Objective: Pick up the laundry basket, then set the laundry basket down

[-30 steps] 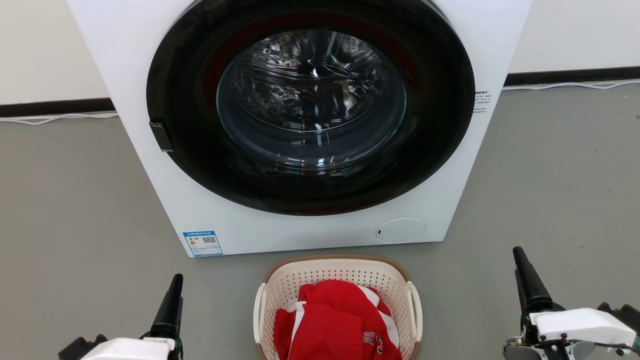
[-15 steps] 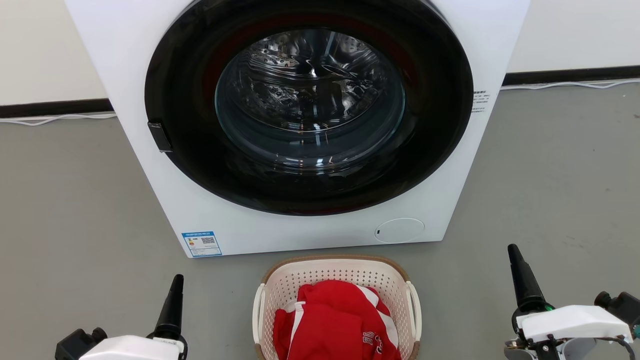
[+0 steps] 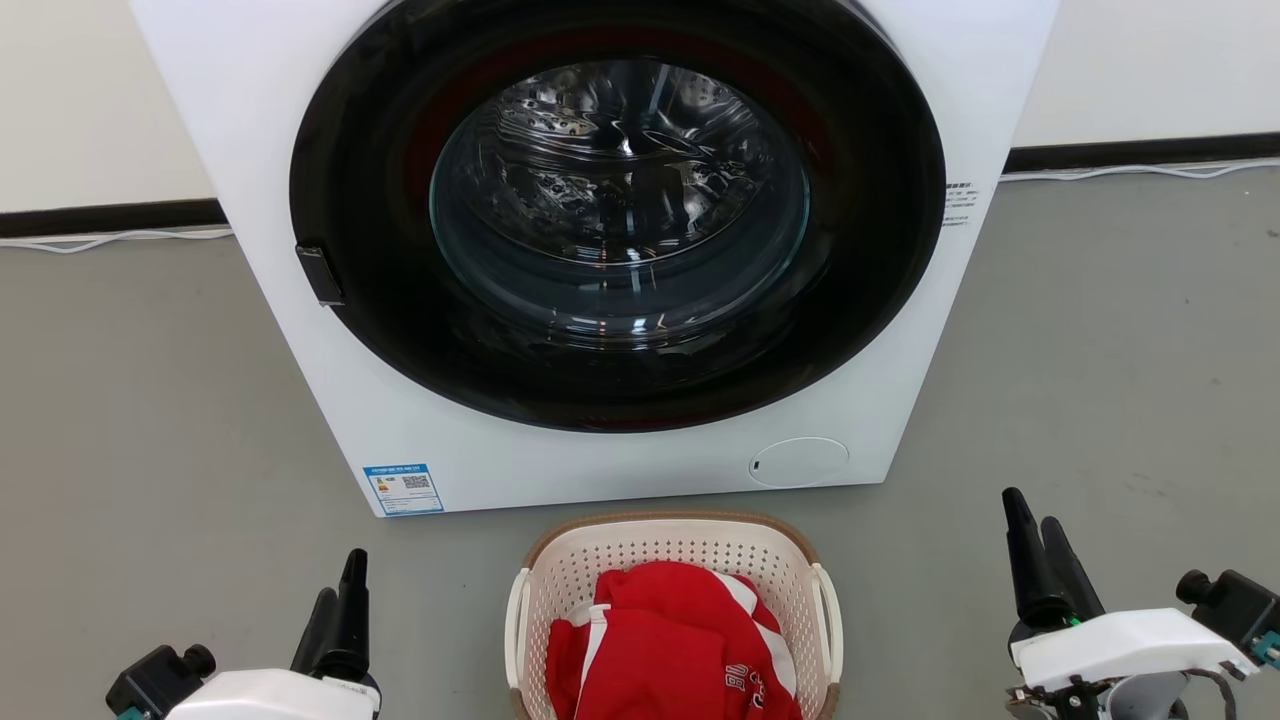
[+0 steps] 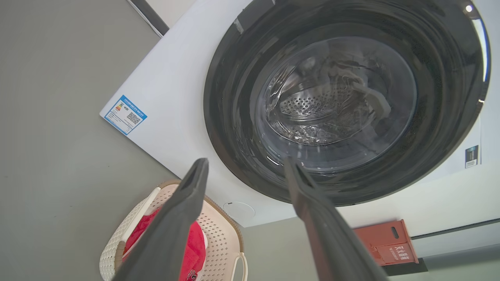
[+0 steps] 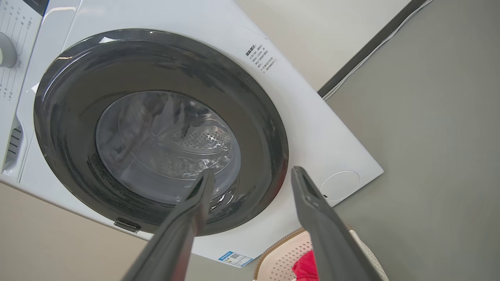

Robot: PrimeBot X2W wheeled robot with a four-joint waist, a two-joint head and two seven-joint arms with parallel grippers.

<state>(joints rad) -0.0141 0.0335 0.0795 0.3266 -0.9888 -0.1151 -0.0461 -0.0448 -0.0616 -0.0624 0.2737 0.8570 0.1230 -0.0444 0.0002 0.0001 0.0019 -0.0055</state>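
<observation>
One laundry basket (image 3: 670,548), cream perforated walls, brown rim, white handles, red garment (image 3: 670,650) inside, possibly a jersey; sits just before washing machine (image 3: 600,460); left gripper (image 3: 340,575), right gripper (image 3: 1029,506) both spread, empty

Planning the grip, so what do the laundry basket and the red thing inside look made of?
The laundry basket: likely matte cream plastic, judging by moulded perforated walls; rim brown, woven-look. The red garment: soft fabric, creased, with white stripes.
</observation>
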